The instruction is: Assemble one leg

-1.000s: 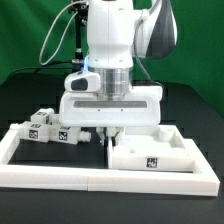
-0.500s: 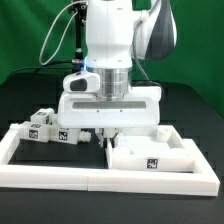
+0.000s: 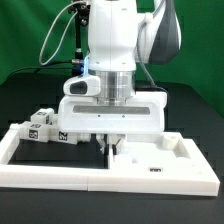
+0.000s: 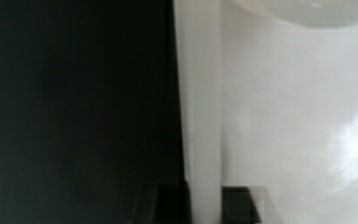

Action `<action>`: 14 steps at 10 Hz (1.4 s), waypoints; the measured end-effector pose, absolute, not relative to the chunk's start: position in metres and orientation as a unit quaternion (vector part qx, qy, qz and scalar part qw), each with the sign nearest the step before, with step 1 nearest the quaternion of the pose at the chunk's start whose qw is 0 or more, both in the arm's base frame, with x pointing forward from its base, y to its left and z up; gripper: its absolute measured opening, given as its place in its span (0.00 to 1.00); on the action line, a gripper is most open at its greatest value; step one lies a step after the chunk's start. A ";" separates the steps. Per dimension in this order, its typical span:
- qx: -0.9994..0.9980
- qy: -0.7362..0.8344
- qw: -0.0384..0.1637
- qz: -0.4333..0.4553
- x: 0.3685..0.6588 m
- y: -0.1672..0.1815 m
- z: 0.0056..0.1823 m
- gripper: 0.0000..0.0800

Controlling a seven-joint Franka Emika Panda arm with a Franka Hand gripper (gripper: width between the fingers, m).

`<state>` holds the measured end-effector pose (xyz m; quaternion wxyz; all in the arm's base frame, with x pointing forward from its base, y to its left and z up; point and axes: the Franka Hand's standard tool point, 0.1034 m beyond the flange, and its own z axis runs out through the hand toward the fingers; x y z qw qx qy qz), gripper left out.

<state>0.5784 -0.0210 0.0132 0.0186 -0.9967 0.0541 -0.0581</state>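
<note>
Several small white legs with black-and-white tags lie in a cluster at the exterior view's left; one leg [image 3: 41, 126] is at the far end and another [image 3: 66, 136] is nearer the arm. My gripper [image 3: 110, 143] points straight down, to the right of them, at the left rim of the large flat white panel [image 3: 160, 155]. In the wrist view my gripper [image 4: 208, 196] has its dark fingers [image 4: 245, 205] on either side of the panel's white rim [image 4: 201, 120] and is shut on it. No leg is held.
A white U-shaped fence [image 3: 60, 176] runs along the front and up both sides around the parts. The black table [image 3: 25, 100] lies behind the legs. A green backdrop stands at the back.
My hand has moved a little to the front with the panel's rim in it. The panel now lies further to the front, with its front tag closer to the fence. The legs have not moved.
</note>
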 end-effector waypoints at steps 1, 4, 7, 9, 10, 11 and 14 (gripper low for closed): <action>-0.997 0.056 0.015 -0.060 0.581 -0.021 0.014 0.07; -0.996 0.056 0.012 -0.064 0.584 -0.023 0.015 0.07; -0.997 0.049 0.012 -0.065 0.590 -0.022 0.013 0.07; -0.997 0.046 0.011 -0.065 0.590 -0.021 0.013 0.07; -0.997 0.045 0.011 -0.067 0.590 -0.021 0.013 0.07; -0.997 0.042 0.010 -0.070 0.590 -0.022 0.013 0.07; -0.997 0.037 0.010 -0.069 0.589 -0.021 0.013 0.17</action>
